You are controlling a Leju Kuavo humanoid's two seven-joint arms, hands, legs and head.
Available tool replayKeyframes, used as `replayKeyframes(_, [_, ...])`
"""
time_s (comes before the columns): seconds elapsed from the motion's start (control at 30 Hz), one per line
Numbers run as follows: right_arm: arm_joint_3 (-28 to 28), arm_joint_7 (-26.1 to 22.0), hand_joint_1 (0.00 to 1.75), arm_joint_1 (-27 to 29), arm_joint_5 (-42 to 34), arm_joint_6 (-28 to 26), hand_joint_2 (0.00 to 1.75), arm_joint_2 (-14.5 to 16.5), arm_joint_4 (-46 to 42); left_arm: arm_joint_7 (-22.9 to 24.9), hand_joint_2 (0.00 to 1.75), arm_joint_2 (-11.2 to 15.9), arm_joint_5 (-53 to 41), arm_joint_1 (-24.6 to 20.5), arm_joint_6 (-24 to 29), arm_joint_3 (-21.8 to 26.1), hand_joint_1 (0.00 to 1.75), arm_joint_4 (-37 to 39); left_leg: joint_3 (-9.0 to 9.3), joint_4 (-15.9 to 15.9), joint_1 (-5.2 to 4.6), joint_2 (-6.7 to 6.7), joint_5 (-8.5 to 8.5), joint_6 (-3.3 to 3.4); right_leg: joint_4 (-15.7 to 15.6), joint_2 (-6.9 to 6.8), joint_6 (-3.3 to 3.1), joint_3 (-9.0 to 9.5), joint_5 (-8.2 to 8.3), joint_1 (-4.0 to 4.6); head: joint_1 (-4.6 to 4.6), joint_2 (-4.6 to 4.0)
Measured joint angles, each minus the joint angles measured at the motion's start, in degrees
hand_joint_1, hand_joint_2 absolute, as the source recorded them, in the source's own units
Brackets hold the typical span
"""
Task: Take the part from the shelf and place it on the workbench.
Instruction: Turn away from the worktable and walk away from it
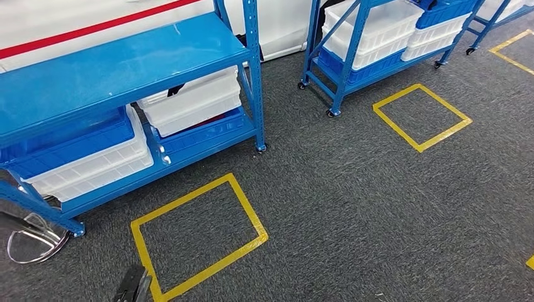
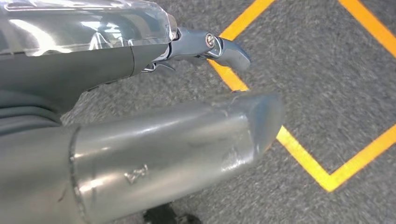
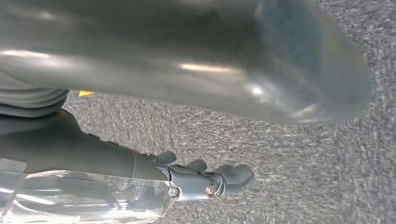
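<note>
Grey carpet lies under your left hand (image 2: pixel 140 116) and right hand (image 3: pixel 196 107), both holding nothing, fingers loosely apart. Your blue shelf (image 1: pixel 126 69) carries stacked white and blue bins; their contents are hidden, so the part's place is unclear.

- The shelf (image 1: pixel 119 69) is a blue metal rack with 2 tiers in sight, standing on grey carpet ahead of my left hand (image 1: pixel 133 285) and well apart from it.
- Its top deck is a flat, glossy blue sheet with nothing on it where I can see it.
- Its lower tier, the one nearer my hand, holds a white bin (image 1: pixel 94 168) with a blue bin (image 1: pixel 69 141) nested in it, and beside them another white bin (image 1: pixel 195 104).
- A second blue shelf (image 1: pixel 348 63) on casters stands far off to the right, stacked with white and blue bins.
</note>
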Motion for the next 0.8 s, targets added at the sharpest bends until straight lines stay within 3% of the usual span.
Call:
replayKeyframes(0.03, [-0.1,0.0,0.00,0.0,0.0,0.0,0.00,0.0,0.0,0.0,0.00,0.0,0.0,0.2,0.0,0.0,0.00,0.0,-0.28,0.3,0.04,0.45,-0.18,-0.26,-0.1,-0.59,-0.48,-0.03,0.15,0.08,-0.09,0.00])
replayKeyframes(0.1, [-0.2,0.1,0.00,0.0,0.1,0.0,0.00,0.0,0.0,0.0,0.00,0.1,0.0,0.4,0.0,0.0,0.00,0.0,-1.89,3.6,-0.01,3.06,-2.24,-0.56,-0.4,-1.81,-1.42,-0.11,0.42,0.21,-0.53,0.00])
replayKeyframes(0.17, [-0.2,0.1,0.00,0.1,0.3,0.0,0.00,0.0,0.0,0.0,0.00,0.1,0.0,0.3,-0.1,0.0,0.00,0.0,-5.18,11.0,-0.10,5.78,-6.03,-0.61,-0.4,-3.14,-1.92,-0.26,0.45,0.70,-0.98,0.00])
replayKeyframes(0.23, [-0.2,0.1,0.00,0.3,0.6,0.0,0.00,0.0,0.0,0.0,0.00,0.1,0.0,0.3,-0.3,0.0,0.00,0.0,-7.48,16.5,-0.15,6.49,-7.88,-0.41,-0.4,-4.64,-2.12,-0.34,0.38,1.24,-1.05,0.00])
replayKeyframes(0.27, [-0.2,0.1,0.00,0.3,0.7,0.0,0.00,0.0,0.0,-0.1,0.00,0.1,0.0,0.4,-0.4,0.0,0.00,0.0,-7.06,16.2,-0.28,6.63,-7.26,-0.12,-0.4,-5.35,-2.20,-0.30,0.33,1.50,-1.06,0.00])
replayKeyframes(0.3, [-0.2,0.1,0.00,0.3,0.8,0.0,0.00,0.0,0.0,-0.2,0.00,0.1,0.0,0.5,-0.4,0.0,0.00,0.0,-5.47,13.6,-0.53,6.91,-5.74,0.34,-0.4,-6.06,-2.28,-0.18,0.28,1.74,-1.07,0.00])
replayKeyframes(0.37, [-0.2,0.1,0.00,0.2,1.0,0.0,0.00,0.1,0.0,-0.4,0.00,0.1,0.0,0.4,-0.6,0.0,0.00,0.0,-0.95,5.6,-1.42,9.08,-2.77,1.80,-0.4,-7.48,-2.38,0.15,0.16,2.14,-1.02,0.00])
replayKeyframes(0.43, [-0.2,0.2,0.00,0.1,1.0,0.0,0.00,0.2,0.0,-0.5,0.00,0.2,0.0,0.2,-0.6,0.0,0.00,0.0,1.25,1.0,-2.21,11.00,-1.85,2.93,-0.4,-8.80,-2.10,0.31,0.11,2.19,-0.86,0.00])
replayKeyframes(0.5, [-0.2,0.3,0.00,0.0,1.1,0.0,0.00,0.3,0.0,-0.6,0.00,0.2,0.1,0.2,-0.7,0.0,0.00,-0.1,1.28,0.1,-2.49,10.35,-1.64,3.39,-0.8,-10.08,-1.53,0.57,0.20,2.02,-0.80,0.00])
replayKeyframes(0.53, [-0.2,0.5,0.00,-0.1,1.1,0.0,0.00,0.3,0.0,-0.6,0.00,0.2,0.2,0.4,-0.7,0.0,0.00,-0.1,1.58,-0.6,-2.34,9.63,-1.15,3.50,-0.8,-9.94,-1.20,0.76,0.13,1.92,-0.79,0.00])
replayKeyframes(0.6, [-0.2,0.7,0.00,-0.1,1.1,0.1,0.00,0.3,0.0,-0.6,0.00,0.2,0.2,0.5,-1.0,0.0,0.00,-0.1,2.15,-2.0,-1.82,8.30,0.06,3.79,1.5,-7.04,-0.61,-0.01,-1.63,1.72,-0.75,0.00])
replayKeyframes(0.67, [-0.2,0.8,0.00,0.2,1.1,0.1,0.00,0.3,0.0,-0.7,0.00,0.0,0.2,0.5,-1.5,0.0,0.00,-0.1,2.09,-2.5,-1.50,6.98,0.75,3.88,7.8,-3.39,-0.09,-2.99,-5.25,1.35,-0.69,0.00])
replayKeyframes(0.7, [-0.2,0.9,0.00,0.5,1.1,0.2,0.00,0.2,0.0,-0.8,0.00,-0.1,0.2,0.6,-1.6,-0.1,0.00,-0.1,1.92,-2.5,-1.44,6.25,0.85,3.82,11.2,-2.70,0.16,-4.63,-6.62,1.18,-0.66,0.00])
replayKeyframes(0.73, [-0.2,0.9,0.00,0.6,1.2,0.2,0.00,0.1,0.0,-0.8,0.00,-0.2,0.2,0.7,-1.7,-0.1,0.00,-0.1,1.82,-2.4,-1.37,5.45,0.88,3.74,13.3,-2.44,0.41,-5.70,-7.03,1.03,-0.63,0.00])
replayKeyframes(0.77, [-0.2,0.9,0.00,0.8,1.2,0.2,0.00,0.1,0.0,-0.8,0.00,-0.3,0.2,0.9,-1.8,-0.1,0.00,-0.1,1.76,-2.2,-1.28,4.65,0.87,3.62,13.4,-2.34,0.64,-5.86,-6.27,0.87,-0.62,0.00])
replayKeyframes(0.8, [-0.2,1.0,0.00,0.8,1.2,0.2,0.00,0.0,0.0,-0.9,0.00,-0.3,0.2,1.1,-1.8,-0.1,0.00,-0.1,1.70,-1.9,-1.14,3.88,0.80,3.44,11.3,-2.22,0.84,-4.95,-4.52,0.69,-0.62,0.00])
